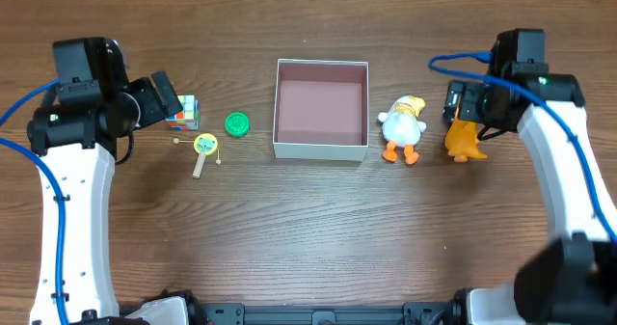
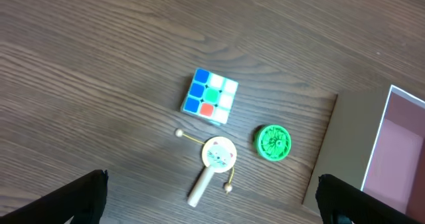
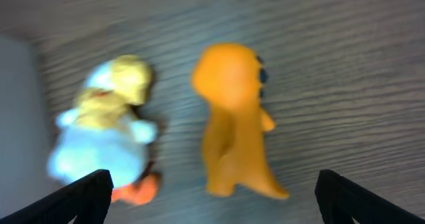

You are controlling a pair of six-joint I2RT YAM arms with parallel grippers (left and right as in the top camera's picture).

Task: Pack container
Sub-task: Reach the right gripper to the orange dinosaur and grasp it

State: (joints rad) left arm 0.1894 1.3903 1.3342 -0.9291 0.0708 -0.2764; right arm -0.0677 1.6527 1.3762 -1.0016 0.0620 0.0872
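- My left claw [image 1: 164,95] hung above the left part of the wooden tabletop [image 1: 308,238], its fingers [image 2: 80,201] spread wide and holding nothing.
- Below it lay a puzzle cube [image 2: 210,96] with blue, green, white and red squares on top.
- Just beside the cube lay a small round rattle [image 2: 217,157] with a pale wooden handle and two beads on strings, and a green disc [image 2: 273,142] lay near it, toward the box.
- The container [image 1: 320,151], a square, shallow box with white walls and a pinkish-brown inside, sat in the middle of the tabletop with nothing in it.
- Just to its right lay a white duck toy [image 1: 403,127] with a white and yellow head and orange feet.
- My right claw [image 1: 461,105] hovered over an orange figure [image 3: 234,121] lying beside the duck, its fingers [image 3: 83,197] wide apart and gripping nothing.
- The right wrist view was blurred, so finer detail of the two toys could not be made out.
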